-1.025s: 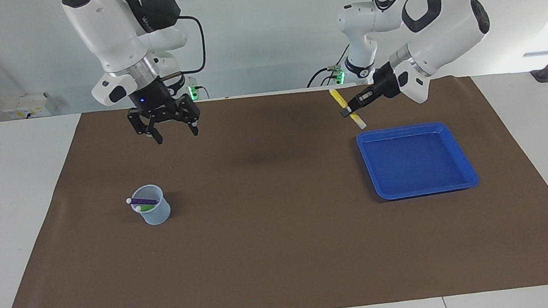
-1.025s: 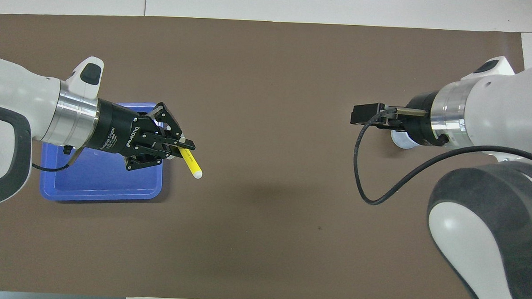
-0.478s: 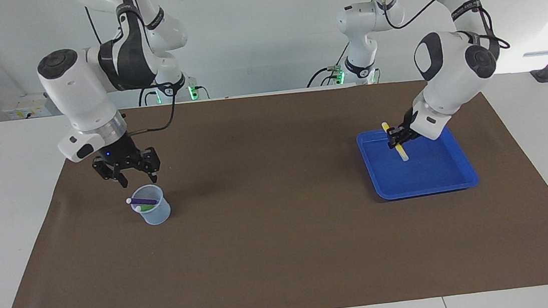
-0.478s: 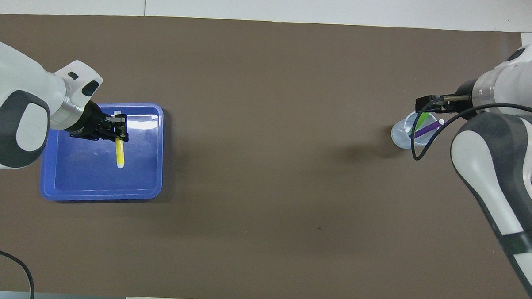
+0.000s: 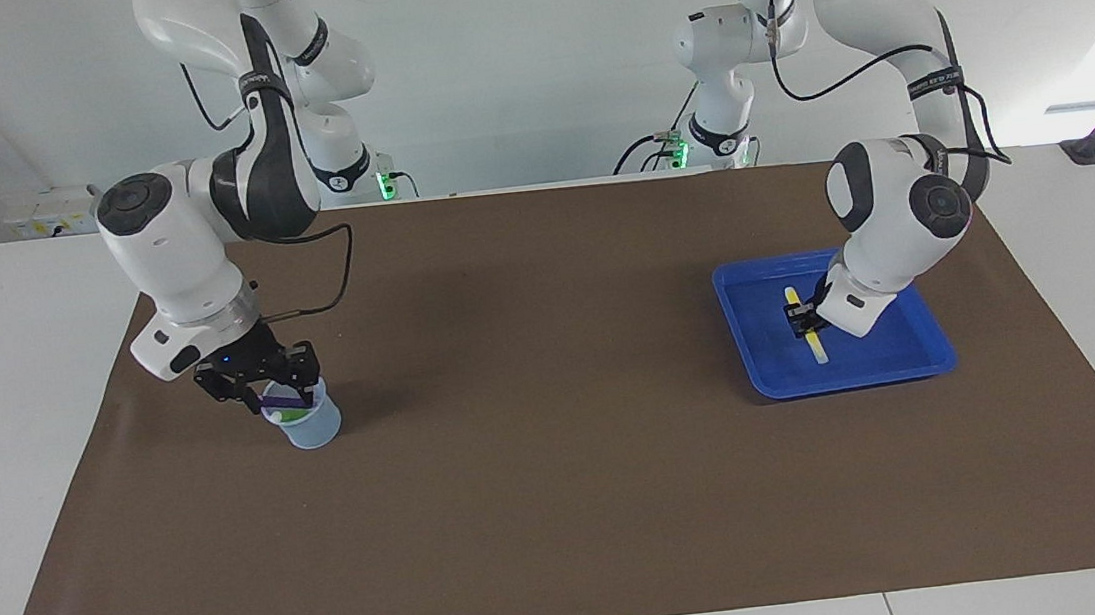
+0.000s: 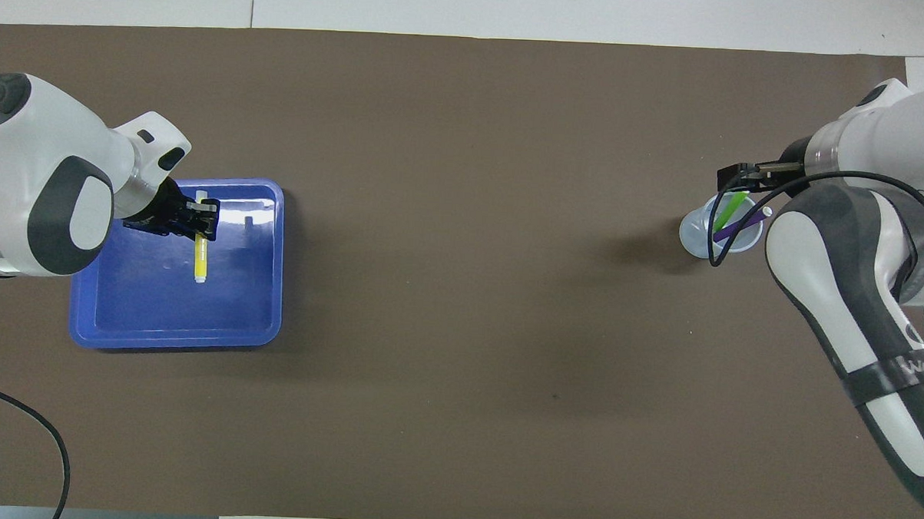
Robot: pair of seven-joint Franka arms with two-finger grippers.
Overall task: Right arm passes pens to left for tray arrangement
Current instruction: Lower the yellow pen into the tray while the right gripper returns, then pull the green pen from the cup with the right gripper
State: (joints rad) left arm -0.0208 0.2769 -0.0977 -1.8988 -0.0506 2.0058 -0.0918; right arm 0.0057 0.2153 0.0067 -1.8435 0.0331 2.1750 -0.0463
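The blue tray (image 5: 856,376) (image 6: 175,340) lies toward the left arm's end of the table. My left gripper (image 5: 803,318) (image 6: 202,213) is low inside it, shut on the yellow pen (image 5: 815,342) (image 6: 199,254), which slants down toward the tray floor. I cannot tell whether the pen touches the floor. Toward the right arm's end stands a translucent cup (image 5: 310,431) (image 6: 693,237) holding the purple pen (image 5: 285,403) (image 6: 744,223) and the green pen (image 6: 731,207). My right gripper (image 5: 277,399) is at the cup's mouth, open, with the purple pen outside its fingers.
A brown mat (image 5: 543,469) covers most of the white table (image 5: 14,399). The right arm's black wrist cable (image 6: 712,245) loops over the cup in the overhead view. Another cable (image 6: 33,436) lies at the mat's corner near the left arm.
The left gripper carried the yellow pen from beside the tray down into it. The right gripper came down from high above the mat to the cup's mouth, its fingers narrowing.
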